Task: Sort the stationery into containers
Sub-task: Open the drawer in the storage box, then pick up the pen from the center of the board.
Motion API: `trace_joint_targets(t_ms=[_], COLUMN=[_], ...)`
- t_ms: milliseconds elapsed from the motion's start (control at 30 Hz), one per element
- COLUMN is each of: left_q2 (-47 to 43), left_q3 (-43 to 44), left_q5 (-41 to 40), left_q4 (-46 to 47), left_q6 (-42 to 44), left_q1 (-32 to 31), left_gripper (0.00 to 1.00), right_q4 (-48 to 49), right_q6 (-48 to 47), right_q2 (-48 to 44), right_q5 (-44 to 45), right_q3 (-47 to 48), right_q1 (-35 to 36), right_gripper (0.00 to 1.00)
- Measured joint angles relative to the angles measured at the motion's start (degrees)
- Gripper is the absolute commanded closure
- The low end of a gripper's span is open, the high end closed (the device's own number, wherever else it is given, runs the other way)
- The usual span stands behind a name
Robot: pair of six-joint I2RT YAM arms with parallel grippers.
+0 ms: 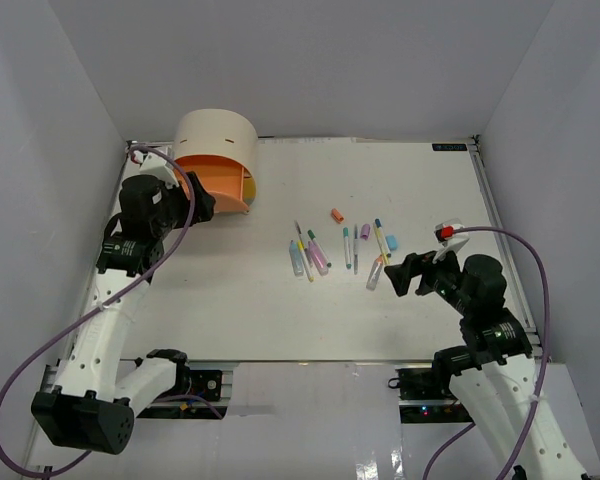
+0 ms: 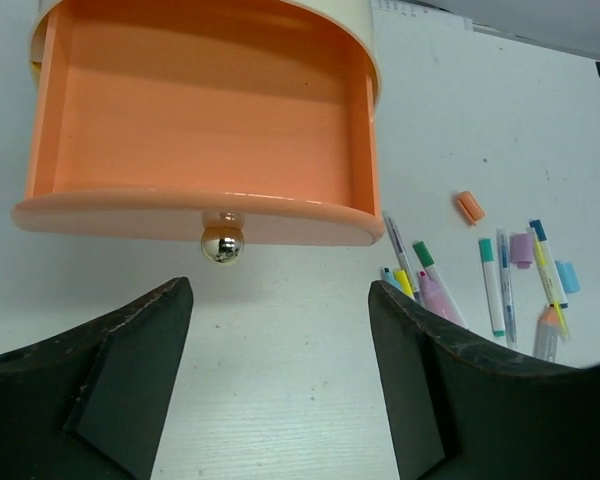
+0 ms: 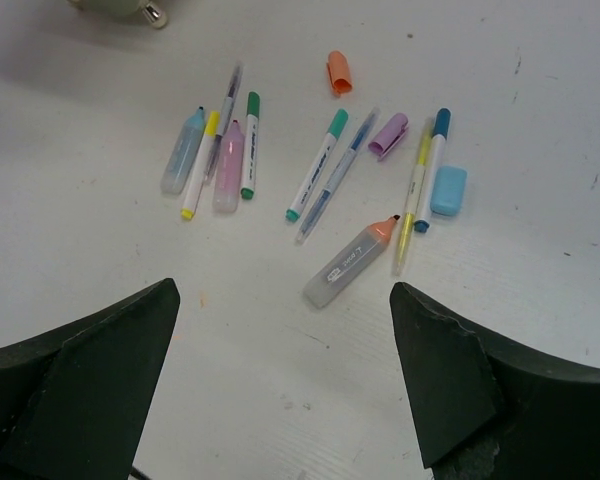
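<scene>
Though half-hidden, pens behind left gripper.

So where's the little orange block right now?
In the top view the orange block lies on the table, right of the open orange drawer, at the far edge of the scattered pens, nearest the purple block.

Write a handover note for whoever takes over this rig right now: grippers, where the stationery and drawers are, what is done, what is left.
Left gripper: open, empty, in front of the knob of the orange drawer.
Right gripper: open, empty, above the pens.
Things: the orange drawer is pulled out of the beige cabinet, with nothing in it. All the pens and the orange block, purple block and blue block lie loose on the table.
Done: one drawer is open.
Left: pick up and sort every piece; none is in a container yet.
</scene>
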Motion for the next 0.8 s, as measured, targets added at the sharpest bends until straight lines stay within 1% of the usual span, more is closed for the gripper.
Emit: trace_joint_targets(t_ms=[200,333,433,500,533,600,667,700,767,800], left_q2=[-4.8,-9.9,-13.6,-15.7,-16.3,-17.2,-17.6,-17.6,-17.7,-17.7], left_q3=[-1.1,-4.3,-7.6,-9.8,-10.6,-11.9,-12.4,-12.4,-12.5,-12.6], left_q5=[2.0,3.2,4.1,4.6,4.8,5.2,5.9,6.3,7.0,7.5], left_q4=[-3.4,-5.5,-6.5,-7.5,-8.0,-8.4,-8.9,-9.0,-8.7,-8.3], left_q6=[-0.5,-0.9,-1.0,-1.2,-1.3,-1.8,-2.2,-2.4,-2.6,-2.8], left_q1=[0.0,0.0,0.0,0.0,0.0,0.0,0.0,0.0,0.0,0.0], left_gripper=[0.03,0.02,0.02,0.02,0.02,0.02,0.02,0.02,0.02,0.02], right_q4=[-0.5,-0.2,0.3,0.5,0.5,1.2,2.3,2.8,3.7,4.0], right_q6=[0.1,0.6,1.4,1.7,1.8,2.5,3.2,3.3,3.3,3.2], right_q2=[10.2,17.7,22.5,25.7,27.2,30.8,34.8,36.3,39.1,40.5], right_q5=[-1.5,-0.5,3.9,7.0,8.5,11.1,13.9,15.0,17.6,18.8], right_q3=[2.7,4.3,4.5,4.8,5.1,5.9,6.8,7.0,7.5,8.0], right_q1=[0.2,3.1,7.8,10.7,11.8,13.4,14.2,14.3,14.5,14.5], right_gripper=[0.04,0.03,0.00,0.00,0.05,0.07,0.15,0.25,0.32,0.37])
